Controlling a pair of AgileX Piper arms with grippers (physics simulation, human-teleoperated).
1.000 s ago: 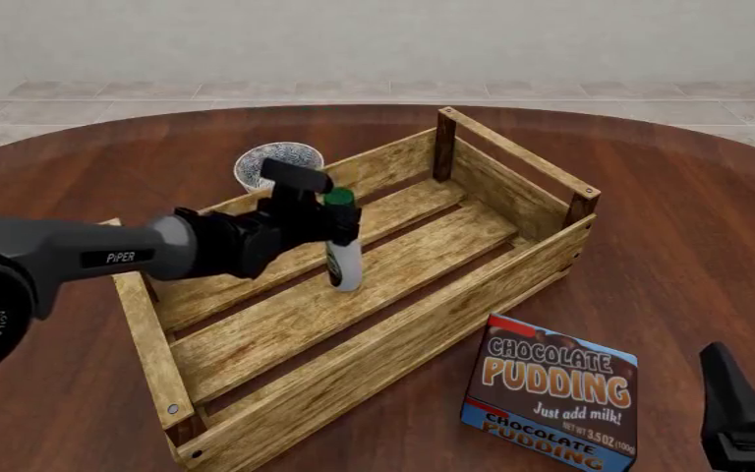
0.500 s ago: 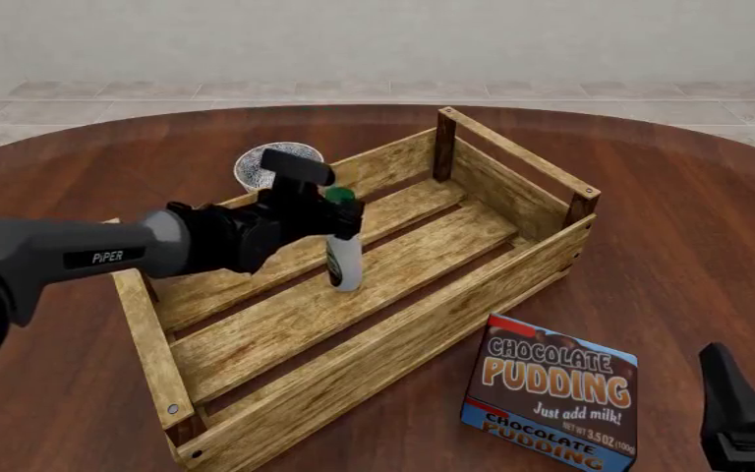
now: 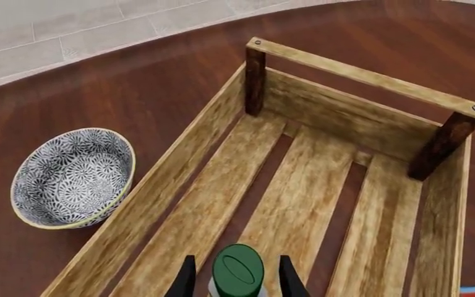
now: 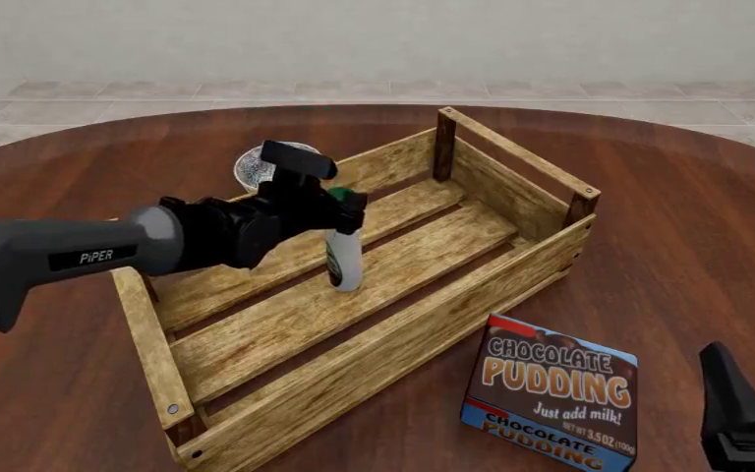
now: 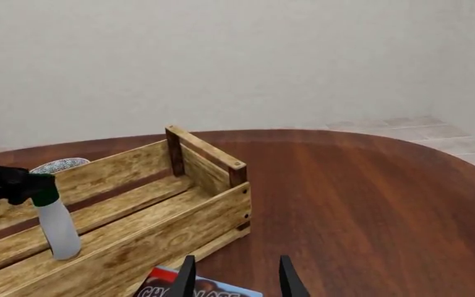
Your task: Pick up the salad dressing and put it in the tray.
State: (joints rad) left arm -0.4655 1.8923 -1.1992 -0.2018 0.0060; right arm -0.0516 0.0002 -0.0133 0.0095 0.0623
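Bottle: the salad dressing (image 4: 343,264) stands upright on the slatted floor of the tray (image 4: 509,267), near its middle, green cap up.
Left claw: the left claw (image 4: 339,204) sits at the cap; its fingers (image 3: 292,283) flank the cap with narrow gaps either side, so spread and not pinching it.
Tray: rests on the round wooden desk (image 4: 692,216).
Bowl: the patterned bowl (image 3: 73,177) stands just outside the tray's far long side.
Box: the pudding box (image 4: 554,395) lies near the tray's near side.
Right claw: the right claw (image 5: 233,272) hangs spread and empty to the right of the box.
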